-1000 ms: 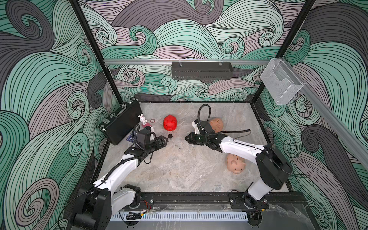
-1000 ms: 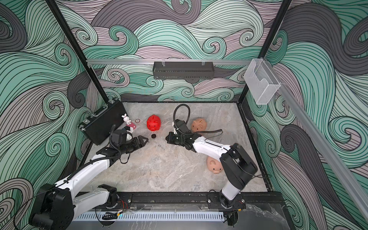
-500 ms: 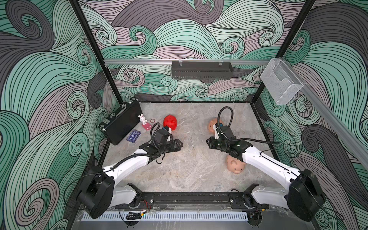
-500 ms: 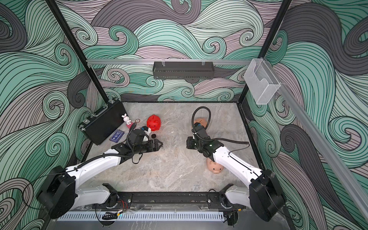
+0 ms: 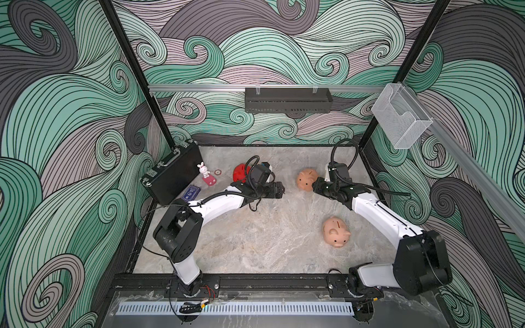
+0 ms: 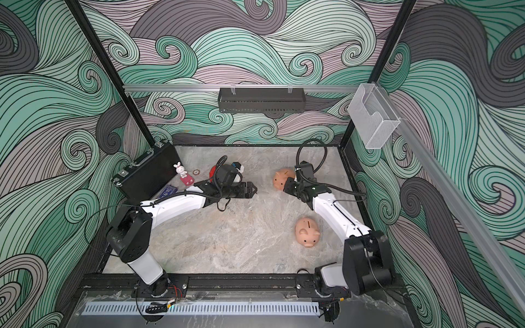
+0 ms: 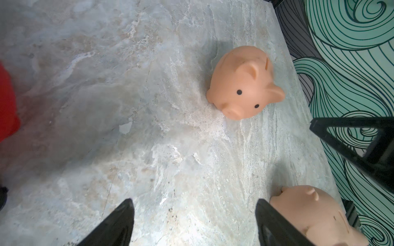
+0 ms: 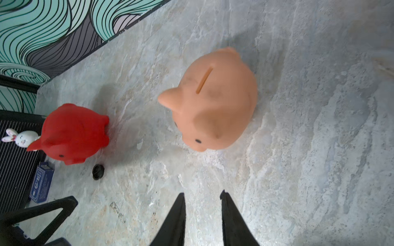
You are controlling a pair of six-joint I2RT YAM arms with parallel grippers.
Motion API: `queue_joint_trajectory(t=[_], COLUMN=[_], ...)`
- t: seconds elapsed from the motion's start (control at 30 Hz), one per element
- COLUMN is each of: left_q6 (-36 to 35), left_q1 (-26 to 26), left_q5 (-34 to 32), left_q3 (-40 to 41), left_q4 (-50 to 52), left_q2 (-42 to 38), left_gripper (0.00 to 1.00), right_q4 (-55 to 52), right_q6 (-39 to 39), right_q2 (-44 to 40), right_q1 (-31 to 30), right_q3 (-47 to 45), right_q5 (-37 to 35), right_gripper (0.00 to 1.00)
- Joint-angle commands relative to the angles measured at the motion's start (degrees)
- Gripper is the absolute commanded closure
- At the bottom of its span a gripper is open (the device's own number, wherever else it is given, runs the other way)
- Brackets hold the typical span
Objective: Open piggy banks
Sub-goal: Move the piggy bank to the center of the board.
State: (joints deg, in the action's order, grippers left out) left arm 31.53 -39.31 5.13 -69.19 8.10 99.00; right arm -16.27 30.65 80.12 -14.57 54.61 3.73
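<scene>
Three piggy banks stand on the marble table [image 5: 255, 244]. The red one [image 5: 239, 172] [image 8: 74, 134] is partly hidden behind my left wrist in both top views. A loose black plug [image 8: 98, 171] lies beside it. A peach-pink one [image 5: 306, 180] [image 8: 213, 102] stands at the back right, slot up. Another peach-pink one [image 5: 336, 232] [image 7: 243, 83] stands at the front right. My left gripper [image 5: 281, 190] [image 7: 193, 204] is wide open over bare table at the centre. My right gripper [image 5: 314, 187] [image 8: 201, 194] is slightly open and empty, just short of the back pig.
A black case [image 5: 170, 173] leans at the back left. Next to it are a white rabbit figurine [image 5: 204, 169] on a pink base, a blue card [image 5: 191, 194] and a small ring [image 5: 218, 171]. Black frame rails border the table.
My left gripper swung right from beside the case to the table's centre and opened wider. My right gripper pulled back from the centre to the back peach pig and parted its jaws.
</scene>
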Motion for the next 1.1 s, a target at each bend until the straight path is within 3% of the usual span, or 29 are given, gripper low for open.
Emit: queue_joint_trajectory(t=[0.0, 0.17, 0.4, 0.5, 0.83, 1.07], left_q6=[-1.48, -2.42, -4.46, -5.61, -7.36, -7.36], left_q1=[-0.21, -0.23, -0.24, -0.23, -0.24, -0.19], left_q5=[-0.11, 2.40, 3.48, 4.21, 6.30, 9.03], left_q3=[-5.01, -11.58, -18.00, -19.85, -26.05, -26.27], left_q4=[0.64, 0.87, 2.43, 2.80, 4.80, 5.96], left_q2=[3.56, 9.03, 14.11, 15.69, 20.55, 21.32], left_gripper=[0.12, 0.12, 0.12, 0.12, 0.12, 0.12], right_q4=[1.58, 1.69, -0.77, -1.95, -8.27, -11.01], right_q6=[0.75, 2.29, 3.14, 3.13, 1.41, -0.02], right_q2=[2.47, 8.65, 20.03, 23.90, 30.19, 32.91], right_q1=[2.13, 5.70, 7.02, 7.18, 7.53, 7.48], right_q3=[2.71, 8.25, 18.94, 22.54, 28.42, 30.29], right_q5=[1.17, 3.26, 6.37, 6.88, 5.05, 8.20], right_gripper=[0.65, 0.54, 0.27, 0.21, 0.18, 0.20])
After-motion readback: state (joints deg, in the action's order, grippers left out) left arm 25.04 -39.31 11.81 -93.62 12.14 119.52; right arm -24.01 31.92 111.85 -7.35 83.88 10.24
